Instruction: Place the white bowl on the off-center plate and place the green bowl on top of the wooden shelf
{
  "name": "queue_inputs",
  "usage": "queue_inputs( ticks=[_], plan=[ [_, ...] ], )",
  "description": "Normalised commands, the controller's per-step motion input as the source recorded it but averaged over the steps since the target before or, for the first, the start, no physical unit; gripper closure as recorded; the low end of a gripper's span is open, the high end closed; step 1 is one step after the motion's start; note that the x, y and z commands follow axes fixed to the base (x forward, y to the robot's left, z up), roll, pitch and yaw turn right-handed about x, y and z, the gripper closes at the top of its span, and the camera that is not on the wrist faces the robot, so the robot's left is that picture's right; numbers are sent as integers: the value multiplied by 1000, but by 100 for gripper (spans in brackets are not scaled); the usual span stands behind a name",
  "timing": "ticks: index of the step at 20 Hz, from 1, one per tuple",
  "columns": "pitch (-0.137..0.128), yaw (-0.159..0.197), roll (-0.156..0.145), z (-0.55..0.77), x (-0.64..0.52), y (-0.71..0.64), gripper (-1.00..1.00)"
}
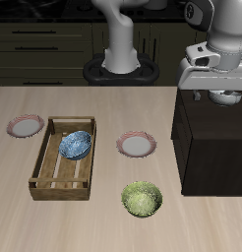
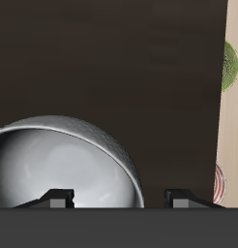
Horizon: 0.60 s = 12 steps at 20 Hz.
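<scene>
The white bowl (image 1: 227, 96) rests on the flat top of the dark wooden shelf (image 1: 207, 148). My gripper (image 1: 222, 92) hangs right above it, open, its fingers straddling one side of the rim. In the wrist view the white bowl (image 2: 63, 160) looms large against the shelf top (image 2: 111, 58), and the fingertips (image 2: 59, 199) stand wide apart around the bowl wall, gripper (image 2: 121, 200). The green bowl (image 1: 142, 199) sits on the table near the front edge, also green bowl (image 2: 231, 66). The off-center plate (image 1: 25, 125) lies far across the table beside the crate.
A light-wood slatted crate (image 1: 61, 159) holds a blue-patterned bowl (image 1: 76, 145). A second red-rimmed plate (image 1: 138, 146) lies mid-table between crate and shelf; its edge shows as plate (image 2: 220, 182).
</scene>
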Motion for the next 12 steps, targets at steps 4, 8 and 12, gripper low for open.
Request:
queue_inputs(
  ticks=[4, 8, 12],
  plan=[
    [-33, -2, 79, 78, -203, 145, 100],
    [-16, -14, 18, 55, -37, 9, 100],
    [-15, 1, 2, 76, 40, -107, 100]
  ],
)
